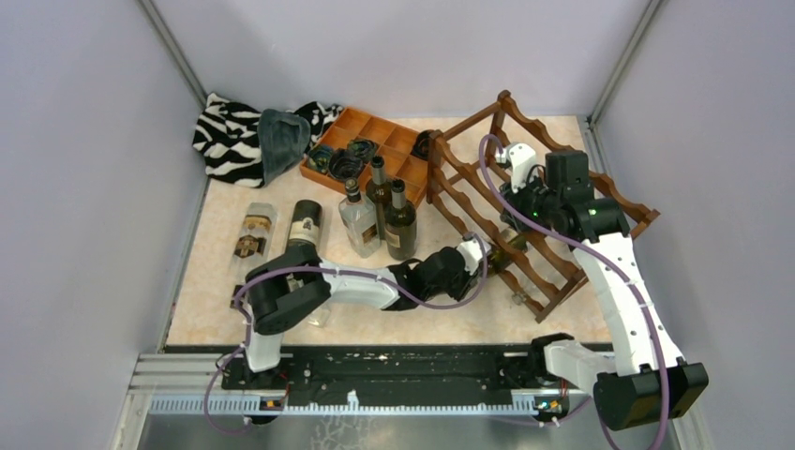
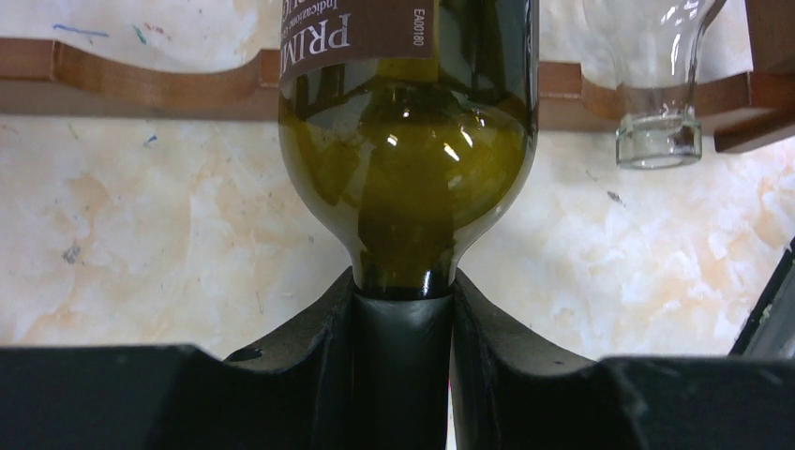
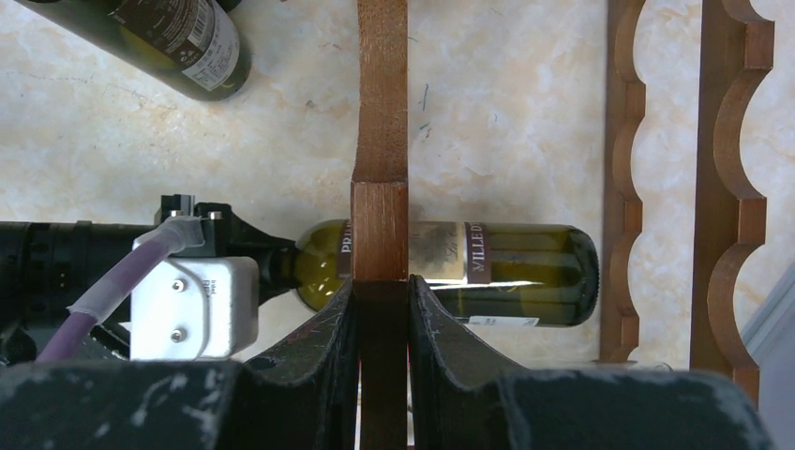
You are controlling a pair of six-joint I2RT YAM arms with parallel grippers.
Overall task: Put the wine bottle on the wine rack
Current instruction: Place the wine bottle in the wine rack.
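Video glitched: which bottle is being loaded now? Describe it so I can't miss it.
Find the wine rack on the table's right half. At its near-left edge a green wine bottle lies on its side, neck clamped in the left gripper's jaws. The clear glass bottle beside it is unheld.

The wine rack (image 1: 539, 202) occupies the right half of the counter (image 1: 202, 305). A compartment tray (image 1: 375, 142) lies at the back, left of the rack. A cloth (image 1: 234, 136) lies in the back-left corner beside the tray. Three upright bottles (image 1: 380, 211) stand before the tray. Two bottles (image 1: 277, 232) lie on the counter further left. The wine bottle (image 2: 403, 169) lies across a rack rail, neck leftward within the left pincer (image 2: 403, 281). The right pincer (image 3: 380, 291) clamps a rail above it.
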